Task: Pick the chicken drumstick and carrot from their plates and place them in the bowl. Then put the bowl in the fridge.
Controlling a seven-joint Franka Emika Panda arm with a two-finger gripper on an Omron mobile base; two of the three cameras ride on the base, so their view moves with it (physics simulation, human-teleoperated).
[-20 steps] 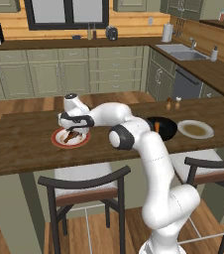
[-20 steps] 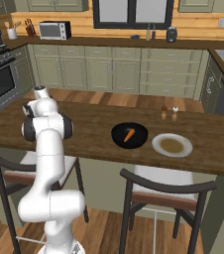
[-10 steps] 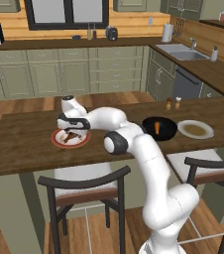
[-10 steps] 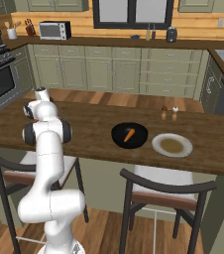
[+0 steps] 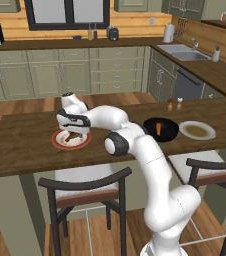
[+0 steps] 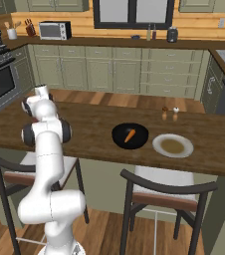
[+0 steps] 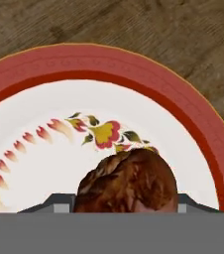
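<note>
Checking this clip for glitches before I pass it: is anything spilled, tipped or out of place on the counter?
Nothing stands out. The carrot lies inside the black bowl, the pale plate sits flat beside it, and the drumstick is held in the gripper just over the red-rimmed plate. The counter shows no spill.

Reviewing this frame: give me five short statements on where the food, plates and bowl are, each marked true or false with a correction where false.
1. The carrot lies in the black bowl. True.
2. The chicken drumstick is in the bowl. False: it is held in the gripper just over the red-rimmed plate.
3. The gripper is down over the red-rimmed plate. True.
4. The pale plate holds the carrot. False: no carrot lies on it.
5. The bowl stands between the two plates on the wooden counter. True.
</note>
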